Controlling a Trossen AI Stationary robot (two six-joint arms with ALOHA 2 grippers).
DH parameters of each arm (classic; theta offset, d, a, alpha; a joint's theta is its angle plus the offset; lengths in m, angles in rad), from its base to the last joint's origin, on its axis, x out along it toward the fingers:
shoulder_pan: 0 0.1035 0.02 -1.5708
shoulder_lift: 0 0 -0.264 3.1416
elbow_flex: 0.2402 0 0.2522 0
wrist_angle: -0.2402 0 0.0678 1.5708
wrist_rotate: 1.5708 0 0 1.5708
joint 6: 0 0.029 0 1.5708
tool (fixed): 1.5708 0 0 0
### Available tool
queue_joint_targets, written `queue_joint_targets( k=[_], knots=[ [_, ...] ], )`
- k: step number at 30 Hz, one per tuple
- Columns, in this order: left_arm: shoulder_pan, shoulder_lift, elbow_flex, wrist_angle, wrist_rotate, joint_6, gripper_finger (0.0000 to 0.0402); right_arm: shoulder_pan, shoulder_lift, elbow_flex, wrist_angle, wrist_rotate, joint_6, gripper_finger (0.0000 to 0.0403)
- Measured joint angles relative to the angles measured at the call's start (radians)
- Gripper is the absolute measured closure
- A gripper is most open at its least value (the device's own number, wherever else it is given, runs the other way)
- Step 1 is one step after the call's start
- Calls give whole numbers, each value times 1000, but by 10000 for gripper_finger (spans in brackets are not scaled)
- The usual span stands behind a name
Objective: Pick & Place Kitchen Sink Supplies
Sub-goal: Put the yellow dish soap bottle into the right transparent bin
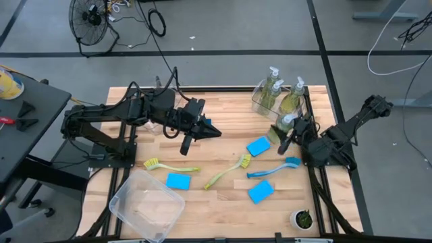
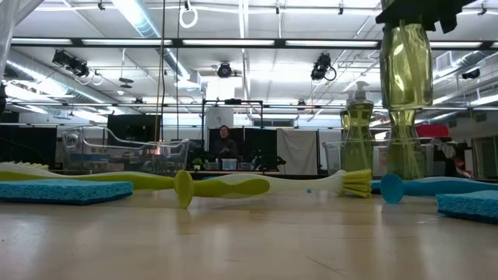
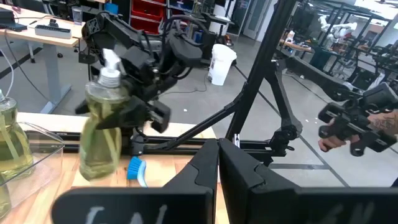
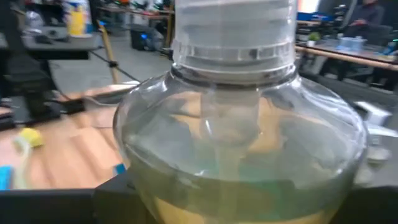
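Note:
My right gripper (image 1: 286, 133) is shut on a clear pump bottle of yellow-green soap (image 1: 288, 121) at the table's right side, just in front of a clear bin (image 1: 258, 101) holding other soap bottles (image 1: 272, 86). In the low view the held bottle (image 2: 405, 66) hangs well above the table. My left gripper (image 1: 204, 128) is shut and empty above the table's middle left. Blue sponges (image 1: 258, 146) (image 1: 179, 181) (image 1: 260, 192), two yellow-green brushes (image 1: 169, 165) (image 1: 228, 172) and a blue brush (image 1: 273, 169) lie flat on the table. My right gripper pinches the bottle's body (image 3: 106, 124) between its two fingers (image 3: 140, 113), about mid-height, below the pump collar (image 4: 233, 53). The fingers come roughly level from the table's right side. The bottle stands nearly upright in the hold, lifted clear of the table.
A second clear bin (image 1: 145, 206) stands at the near left corner. A small white pot with a plant (image 1: 302, 218) stands at the near right. The black frame rails (image 1: 223, 89) run along the table's edges. A person (image 2: 226, 144) stands far behind the table.

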Motion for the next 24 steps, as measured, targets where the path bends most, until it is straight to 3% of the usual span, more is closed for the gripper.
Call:
queue_joint_targets(
  k=[6,16,24],
  knots=[
    [0,0,0,0,0,0,383,-85,-59,0,-103,14,0,194],
    [0,0,0,-1,0,0,383,-173,-203,1,-215,198,-25,194],
    [0,0,0,-1,0,0,383,-249,-249,1,-292,208,-20,194]
  ],
)
